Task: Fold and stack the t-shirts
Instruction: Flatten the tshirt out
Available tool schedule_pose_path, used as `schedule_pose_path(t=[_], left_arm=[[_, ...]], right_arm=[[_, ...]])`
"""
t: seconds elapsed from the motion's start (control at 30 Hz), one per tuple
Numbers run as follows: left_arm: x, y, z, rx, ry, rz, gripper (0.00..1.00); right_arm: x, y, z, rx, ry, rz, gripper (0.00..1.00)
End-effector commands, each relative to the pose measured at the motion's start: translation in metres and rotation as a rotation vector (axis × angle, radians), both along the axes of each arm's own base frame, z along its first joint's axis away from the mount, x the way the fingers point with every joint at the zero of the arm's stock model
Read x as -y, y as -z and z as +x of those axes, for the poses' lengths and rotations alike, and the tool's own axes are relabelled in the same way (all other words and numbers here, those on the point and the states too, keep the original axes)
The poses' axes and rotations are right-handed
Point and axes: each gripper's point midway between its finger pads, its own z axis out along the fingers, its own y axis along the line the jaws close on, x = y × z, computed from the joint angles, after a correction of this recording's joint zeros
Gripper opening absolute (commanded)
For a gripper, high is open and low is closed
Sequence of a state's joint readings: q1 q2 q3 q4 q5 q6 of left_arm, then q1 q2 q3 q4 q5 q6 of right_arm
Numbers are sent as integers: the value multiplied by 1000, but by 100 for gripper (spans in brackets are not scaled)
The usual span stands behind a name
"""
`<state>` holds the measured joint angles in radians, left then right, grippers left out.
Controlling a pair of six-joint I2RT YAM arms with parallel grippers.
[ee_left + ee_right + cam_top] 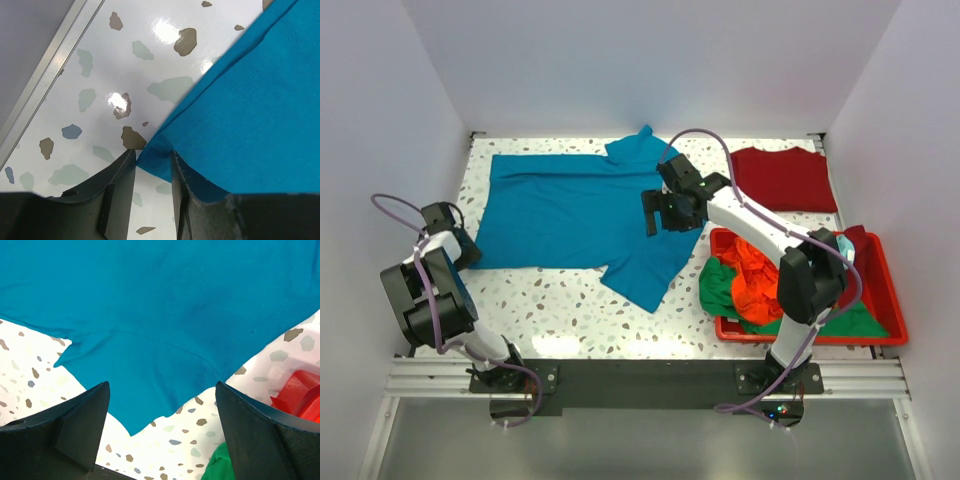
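Teal-blue t-shirt [575, 210]: we see it spread flat on the worktop [560, 310], left of centre, with one sleeve pointing to the near edge.
Dark red t-shirt [783, 178]: it lies at the far right corner, apart from the teal one.
Red bin [892, 300]: it holds orange and green cloth, just right of the near sleeve.
Handling: we judge the cloth light, limp and thin. It will sag and drag on the glossy worktop, and it cannot break.
Where to hold: we would take the stitched hem corners and sleeve edges, where the fabric is doubled and a pinch bites best.
Left claw [153, 152]: it is low at the near-left hem corner, jaws narrowly apart with the corner tip lying between them. We judge it not clamped yet.
Right claw [162, 386]: jaws are spread wide and holding nothing, hovering above the near sleeve.
Left arm: folded back tightly, wrist tipped down to the worktop.
Right arm: stretched forward and leftward over the shirt, wrist looking down.
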<state>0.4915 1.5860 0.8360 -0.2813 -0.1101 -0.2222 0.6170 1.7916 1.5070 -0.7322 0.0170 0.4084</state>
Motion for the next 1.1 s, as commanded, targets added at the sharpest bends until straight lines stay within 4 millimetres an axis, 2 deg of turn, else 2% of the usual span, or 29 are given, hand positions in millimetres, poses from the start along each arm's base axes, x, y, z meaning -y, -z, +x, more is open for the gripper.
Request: schedule_pose_path(t=[0.0,0.2,0.3,0.47,0.57,0.67,0.8,0.97,1.07], left_arm=[[-5,-1,5,30,-12,5,38],[-7,9,3,1,-13,-7,37],[-6,13,2,-5,-11,-15,27],[-5,16,2,-12,-9,-21,24],[-4,15,3,-6,-2,-27,18],[-3,16,5,0,0,-35,12],[-3,16,6,2,3,-38,0],[-2,18,6,-1,7,-45,0],[0,18,7,3,10,-50,0]], right_arm=[[0,-17,3,50,18,17,89],[1,-11,0,35,19,14,89],[3,-9,-1,30,21,13,89],[7,-6,-5,32,22,-5,89],[9,-2,-12,18,8,-15,88],[4,7,-29,-5,-28,-31,87],[-13,28,-69,-64,-98,-63,81],[-22,55,-114,-131,-125,-101,68],[-23,65,-125,-143,-116,-105,63]])
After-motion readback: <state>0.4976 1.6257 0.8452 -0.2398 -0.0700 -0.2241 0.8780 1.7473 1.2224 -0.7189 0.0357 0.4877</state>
